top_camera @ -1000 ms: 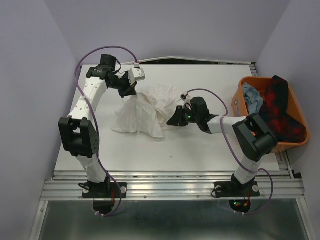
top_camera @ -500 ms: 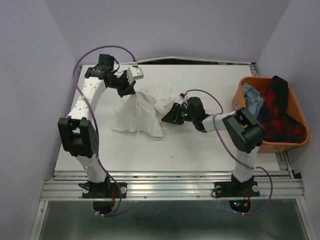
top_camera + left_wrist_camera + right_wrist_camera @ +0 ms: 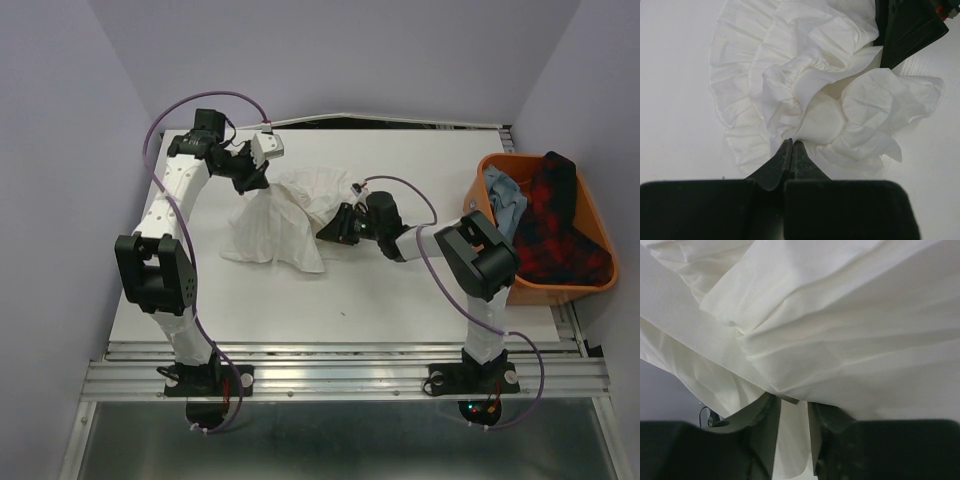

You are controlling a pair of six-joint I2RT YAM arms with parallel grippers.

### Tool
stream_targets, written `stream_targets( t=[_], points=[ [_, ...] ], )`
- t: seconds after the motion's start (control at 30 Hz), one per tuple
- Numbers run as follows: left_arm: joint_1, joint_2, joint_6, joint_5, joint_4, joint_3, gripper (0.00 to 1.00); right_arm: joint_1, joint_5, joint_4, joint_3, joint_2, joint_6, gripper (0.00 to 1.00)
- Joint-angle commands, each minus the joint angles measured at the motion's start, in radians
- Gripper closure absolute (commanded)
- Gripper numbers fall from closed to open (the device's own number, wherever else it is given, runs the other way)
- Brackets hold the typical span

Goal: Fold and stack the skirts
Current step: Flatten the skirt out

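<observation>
The thin white skirt (image 3: 285,220) lies crumpled at mid-table. My left gripper (image 3: 254,181) is shut on a bunched fold at the skirt's far left edge; in the left wrist view the tips (image 3: 791,143) pinch the white skirt (image 3: 815,100) tightly. My right gripper (image 3: 335,226) is pushed in under the skirt's right side. Its jaws (image 3: 792,405) stand apart, a flap of the white skirt (image 3: 840,330) hanging in the gap and draped over the tips. The plaid skirt (image 3: 555,225) and denim skirt (image 3: 505,196) lie in the tub.
The orange tub (image 3: 560,292) stands at the table's right edge, beside the right arm's elbow (image 3: 478,255). The right arm's black wrist (image 3: 910,25) shows at the far side of the cloth in the left wrist view. Walls close in on three sides.
The right arm has slid left, its gripper pushing under the skirt's right fold, and its jaws have widened. The left gripper has kept its hold and barely moved.
</observation>
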Motion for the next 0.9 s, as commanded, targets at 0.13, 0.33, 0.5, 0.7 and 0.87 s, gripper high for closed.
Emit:
stream_targets(
  t=[0.13,0.33,0.5,0.7,0.87],
  points=[
    [0.016,-0.085,-0.037,0.020,0.024,-0.035,1.00,-0.003,0.199,-0.067,0.067,-0.043,-0.104,0.95],
    [0.065,-0.251,-0.116,-0.115,0.204,-0.138,1.00,-0.152,0.176,-0.329,0.156,-0.233,-0.329,0.99],
    [0.069,-0.398,-0.016,-0.183,0.280,-0.210,1.00,-0.240,0.241,-0.683,0.352,-0.356,-0.651,0.99],
    [0.052,-0.528,0.030,-0.197,0.326,-0.247,1.00,-0.250,0.384,-0.845,0.454,-0.486,-0.929,0.99],
    [-0.066,-0.653,0.179,-0.223,0.244,-0.337,1.00,-0.250,0.378,-1.007,0.529,-0.550,-1.047,0.99]
  ],
)
